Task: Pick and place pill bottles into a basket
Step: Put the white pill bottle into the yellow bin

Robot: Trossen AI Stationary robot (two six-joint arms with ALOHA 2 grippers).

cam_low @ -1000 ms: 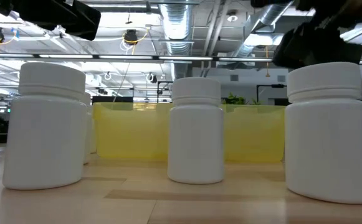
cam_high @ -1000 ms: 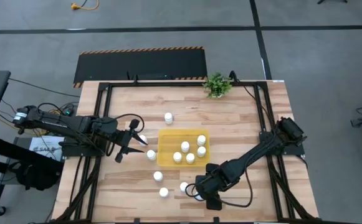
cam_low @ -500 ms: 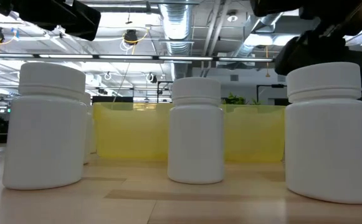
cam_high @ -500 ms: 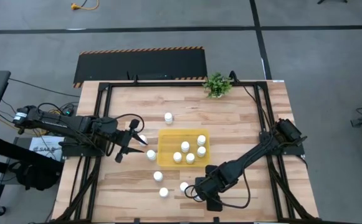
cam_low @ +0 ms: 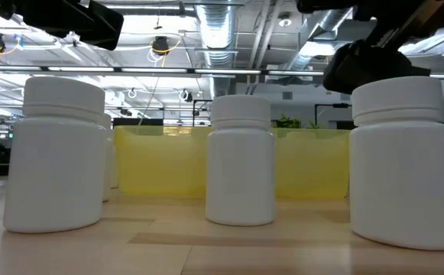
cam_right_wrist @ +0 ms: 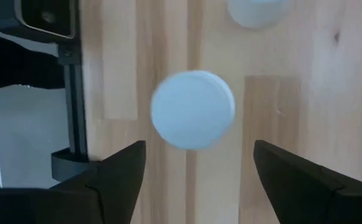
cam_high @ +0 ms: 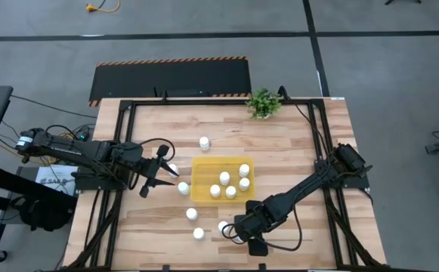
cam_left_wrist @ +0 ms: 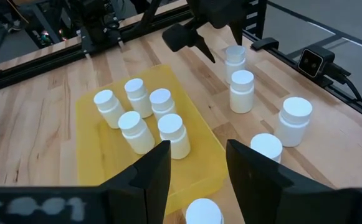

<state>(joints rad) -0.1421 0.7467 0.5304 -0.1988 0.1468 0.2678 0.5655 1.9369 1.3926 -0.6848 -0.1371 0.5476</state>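
**Right arm lined up over a bottle, five already in the tray**

So the right gripper (cam_high: 236,230) is down near the front edge of the light wooden table (cam_high: 295,151), pointing straight down at a small white cylindrical pill bottle with a round white cap (cam_right_wrist: 193,109). In the right wrist view that cap sits dead centre between the two dark fingers (cam_right_wrist: 115,180), which are spread wide and touching nothing. My read: it's centring itself so the fingers can drop either side of the cap before closing. Nothing is grasped yet.

The shallow bright-yellow plastic tray (cam_high: 201,193) sits mid-table and already holds five bottles (cam_left_wrist: 138,115), all upright and clustered toward its right half. The loose ones are scattered around it: a few near the front edge (cam_high: 197,233), one behind the tray (cam_high: 204,142), a couple on its left side (cam_high: 182,187).

The left gripper (cam_high: 163,171) hangs just off the tray's left side, fingers parted and empty, with a bottle right beside it. Looks like it's parked there waiting, keeping clear of the tray while the other arm works.

A small green potted plant (cam_high: 263,102) sits at the back edge, well out of the way.

Risk I'd guess at: a neighbouring bottle (cam_right_wrist: 255,9) stands close to the target, so a sloppy descent could knock it.
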